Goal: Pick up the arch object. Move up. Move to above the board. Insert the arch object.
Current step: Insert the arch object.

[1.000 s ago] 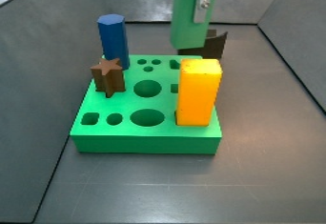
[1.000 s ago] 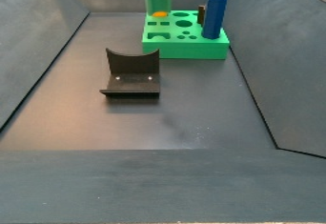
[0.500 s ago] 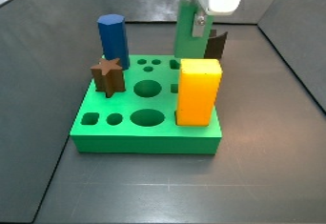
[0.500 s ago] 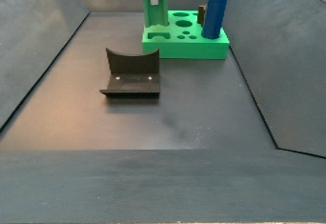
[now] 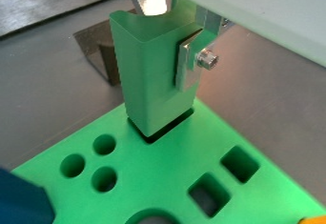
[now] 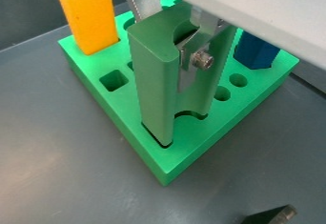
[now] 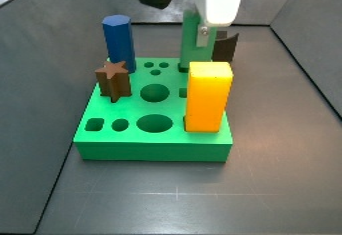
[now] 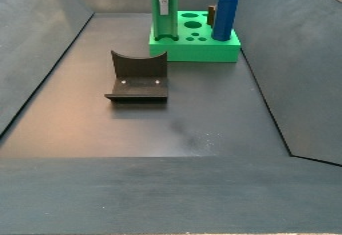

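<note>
A: Gripper point(image 5: 173, 37) position?
B: Above the far edge of the board point(image 7: 120, 144), clamped on the arch block point(image 5: 152, 71). Silver finger point(image 5: 192, 61) flat against one side of the block, bolt head showing.

A: Jaw state?
B: Closed narrow on the block, holding it upright near its top in both wrist views.

A: Block location?
B: Standing vertical at the board's edge, lower end set in a dark slot point(image 5: 163, 132). Arch cutout at the bottom, visible in a wrist view point(image 6: 173, 123). Depth of seating: cannot tell. In a side view point(image 7: 195, 41) it rises behind the orange block point(image 7: 209, 96); in a side view point(image 8: 163, 24) it sits on the board's left end.

A: Anything else on the board?
B: Blue prism point(image 7: 118, 39) and brown star point(image 7: 112, 78) on the left side, orange block on the right, several open round and square holes.

A: Off the board?
B: Fixture point(image 8: 136, 77) on the floor, well apart from the board point(image 8: 201, 47). In one side view it shows behind the board, partly hidden.
</note>
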